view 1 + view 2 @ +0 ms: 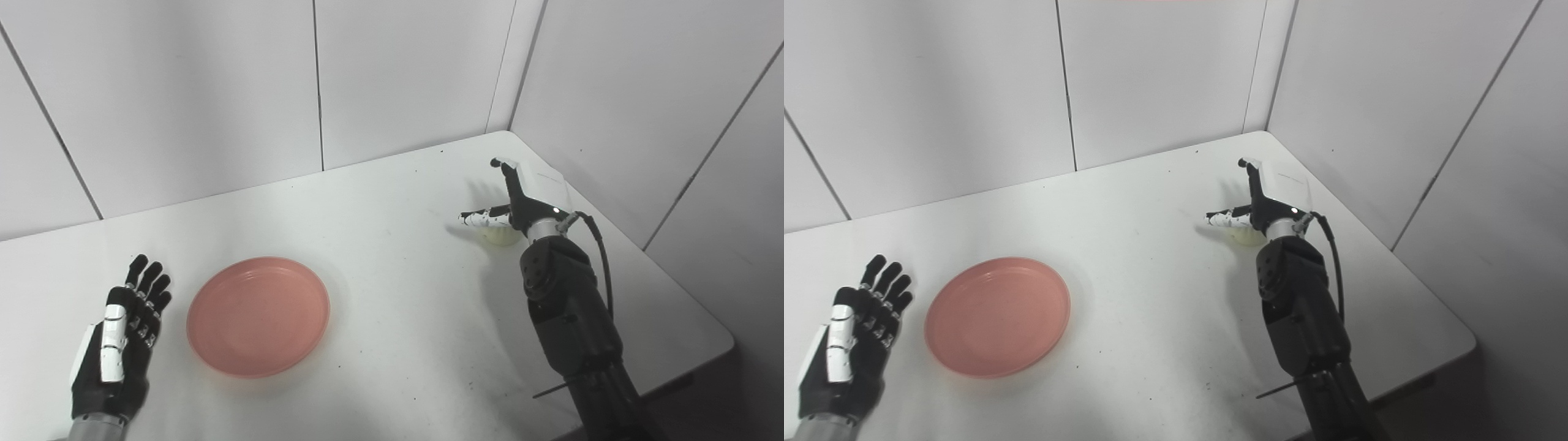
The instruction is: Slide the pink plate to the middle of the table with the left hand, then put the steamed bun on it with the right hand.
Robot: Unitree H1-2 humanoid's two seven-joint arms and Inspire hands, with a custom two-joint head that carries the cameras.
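Note:
A round pink plate (258, 315) lies flat on the white table (392, 202), left of the middle. My left hand (119, 340) rests at the near left, a short gap from the plate's left rim, fingers straight and apart, holding nothing. A pale steamed bun (501, 235) sits near the table's right edge, mostly hidden under my right hand (520, 202). That hand hovers just over the bun with its thumb (484, 216) sticking out left and its fingers spread, not closed on the bun.
White panelled walls close in behind and to the right of the table. The table's rounded right corner (723, 343) lies close to my right forearm (569, 312), which carries a black cable.

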